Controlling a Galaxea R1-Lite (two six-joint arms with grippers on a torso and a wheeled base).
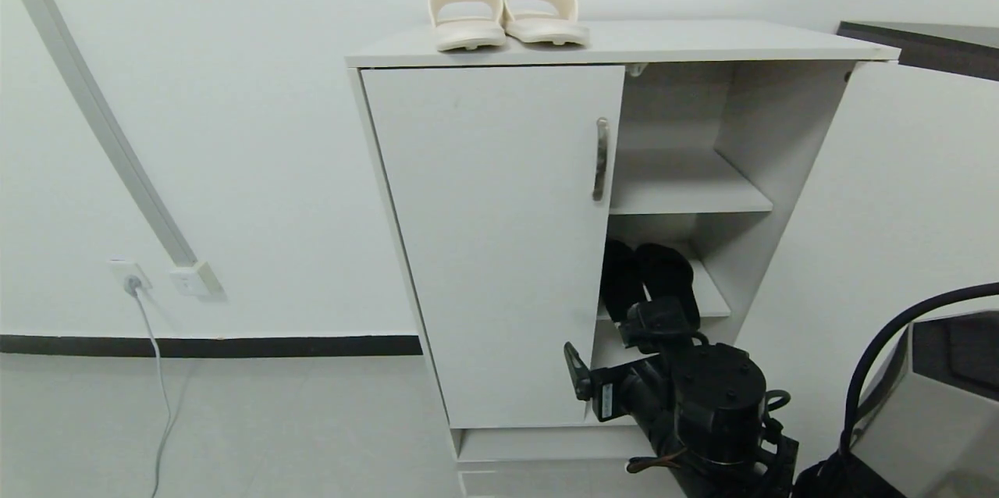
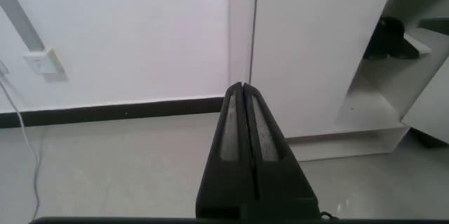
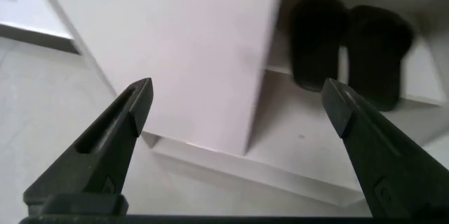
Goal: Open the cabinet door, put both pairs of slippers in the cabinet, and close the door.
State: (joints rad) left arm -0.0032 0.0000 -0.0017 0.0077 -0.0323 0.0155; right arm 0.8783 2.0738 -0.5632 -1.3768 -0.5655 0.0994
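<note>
Head view: a white cabinet stands against the wall. Its left door is shut, with a vertical metal handle near the inner edge. Its right door is swung open, exposing the right compartment.

Task items:
- The cream slippers sit side by side on the cabinet top, heels towards the front edge, above the shut door.
- The black slippers lie side by side on the lower shelf inside the open compartment. The upper shelf is above them.

The right arm is low in front of the open compartment, just below the level of the black slippers.

Right wrist view: the right gripper is released, its fingers spread wide and grasping nothing. It points at the bottom of the cabinet, near the shut door's inner edge. The black slippers lie on their shelf beyond it, apart from both fingers.

Left wrist view: the left gripper is clenched, its fingers pressed flat together with nothing between them. It is held above the floor, aimed at the left edge of the cabinet and well apart from it. The black slippers are visible inside the cabinet.

A wall socket with a cable plugged in is on the wall to the left of the cabinet.
</note>
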